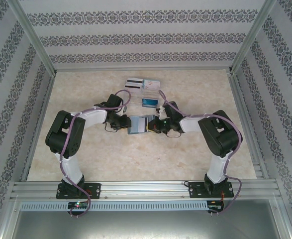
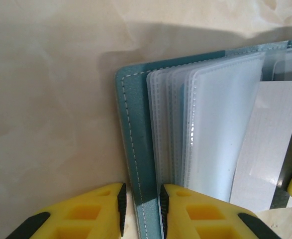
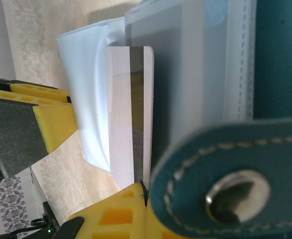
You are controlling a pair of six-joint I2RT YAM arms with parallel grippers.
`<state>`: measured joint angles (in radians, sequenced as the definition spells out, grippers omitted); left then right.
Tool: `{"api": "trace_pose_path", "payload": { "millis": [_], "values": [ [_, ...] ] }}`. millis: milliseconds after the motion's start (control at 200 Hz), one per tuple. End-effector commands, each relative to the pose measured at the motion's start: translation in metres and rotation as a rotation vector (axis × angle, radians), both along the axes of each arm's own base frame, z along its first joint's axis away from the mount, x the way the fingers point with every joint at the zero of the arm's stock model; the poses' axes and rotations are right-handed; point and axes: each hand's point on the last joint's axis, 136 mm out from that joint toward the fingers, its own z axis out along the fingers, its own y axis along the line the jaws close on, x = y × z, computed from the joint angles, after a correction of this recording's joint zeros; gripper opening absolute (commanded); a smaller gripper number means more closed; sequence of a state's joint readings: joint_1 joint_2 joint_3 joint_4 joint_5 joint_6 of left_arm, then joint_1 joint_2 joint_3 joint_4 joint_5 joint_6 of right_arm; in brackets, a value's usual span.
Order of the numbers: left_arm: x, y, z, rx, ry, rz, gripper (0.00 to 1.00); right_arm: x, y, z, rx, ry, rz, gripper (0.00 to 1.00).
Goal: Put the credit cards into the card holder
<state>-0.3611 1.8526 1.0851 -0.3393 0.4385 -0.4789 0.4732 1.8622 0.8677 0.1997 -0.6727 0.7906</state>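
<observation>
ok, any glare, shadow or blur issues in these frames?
Top view: even light and sharp, but the wallet is tiny in frame. Left wrist view: the wallet throws a soft shadow on the table, and the clear sleeves have a milky sheen. Right wrist view: the snap strap close to the lens is out of focus, while the card and its black stripe read clearly.

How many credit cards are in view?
4: striped white card, pale card and blue card at the clear tray; second striped card at the wallet. More may be hidden.
</observation>
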Motion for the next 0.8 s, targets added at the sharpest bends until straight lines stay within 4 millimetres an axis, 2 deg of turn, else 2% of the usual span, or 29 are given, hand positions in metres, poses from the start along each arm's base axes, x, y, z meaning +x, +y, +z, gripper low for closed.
{"api": "trace_pose_path", "payload": {
  "millis": [0, 315, 799],
  "values": [
    [-0.011, -0.014, -0.009, -0.007, 0.028, -0.038, 0.27, 0.004, -0.001, -0.002, -0.005, 0.004, -0.007, 0.00],
    [-0.008, -0.015, -0.010, -0.001, 0.034, -0.051, 0.27, 0.007, -0.022, -0.008, -0.065, -0.010, 0.016, 0.00],
    [-0.010, -0.014, -0.009, 0.002, 0.031, -0.046, 0.27, 0.006, -0.030, -0.013, -0.143, -0.025, 0.056, 0.00]
  ]
}}
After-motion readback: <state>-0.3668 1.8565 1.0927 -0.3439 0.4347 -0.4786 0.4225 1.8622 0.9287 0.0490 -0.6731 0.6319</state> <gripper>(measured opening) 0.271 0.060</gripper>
